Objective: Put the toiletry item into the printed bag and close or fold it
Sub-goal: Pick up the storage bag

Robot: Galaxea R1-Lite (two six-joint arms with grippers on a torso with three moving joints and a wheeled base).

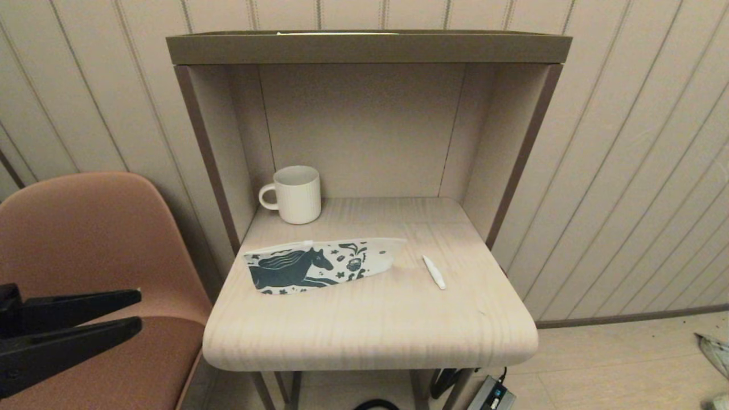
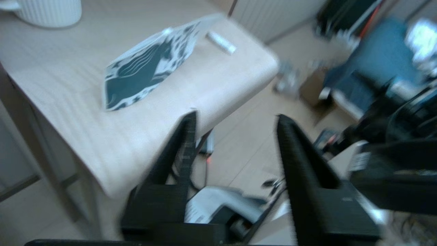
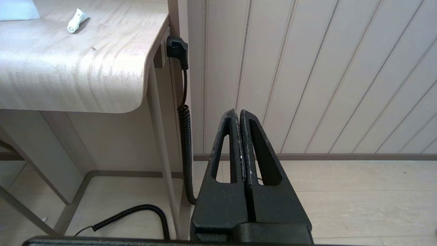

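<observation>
You faced pale wood desk (image 1: 370,330) with brown hutch (image 1: 364,48), set against beige striped panelled wall (image 1: 626,142). Terracotta chair (image 1: 85,239) stood at its left. Light floor (image 1: 615,359); coiled black cable (image 3: 184,136) hung beside desk leg.

The pouch (image 1: 322,265) is white, printed with a dark teal horse, flowers and stars. The small stick (image 1: 434,271) is plain white. The ribbed mug (image 1: 296,194) is off-white, the table (image 1: 370,330) pale wood grain, the chair (image 1: 97,239) terracotta pink, the wall (image 1: 643,171) beige with thin stripes.
</observation>
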